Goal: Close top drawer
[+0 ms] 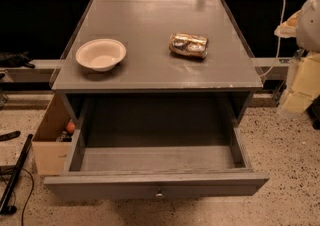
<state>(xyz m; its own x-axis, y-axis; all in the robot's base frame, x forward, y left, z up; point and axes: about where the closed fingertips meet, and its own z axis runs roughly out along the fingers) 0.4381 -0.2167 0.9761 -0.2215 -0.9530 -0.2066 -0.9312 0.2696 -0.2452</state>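
top drawer (156, 162): wide grey-painted wooden drawer, deep and boxy, pulled far out of the front of the cabinet toward the camera, so it fills the lower middle of the view
Drawer inside: bare grey boards show along the bottom and both side walls
Knob (159, 194): one small round metal knob at the centre of the plain flat front, facing the camera
Cabinet top (150, 20): flat grey-painted wooden slab right above the drawer opening, a bit scuffed
Bowl (100, 54): shallow white round bowl, upright on the left half of the cabinet top, near the front edge
Packet (188, 45): crumpled shiny gold-and-silver packet (or maybe a crushed can, hard to say) lying on the right half of the cabinet top, well apart from the bowl
Cardboard box (49, 142): open brown box on the floor, just beside the drawer's left wall, with a small orange round thing (70, 127) inside
Black pole (15, 175): thin dark rod lying on the speckled floor (285, 170), far left, apart from the drawer
gripper (301, 87): pale yellowish blurry shape at the right edge, off to the side of the cabinet and not touching the drawer; it's spread wide open
White cable (280, 20): hangs down behind the cabinet's right side, near the gripper
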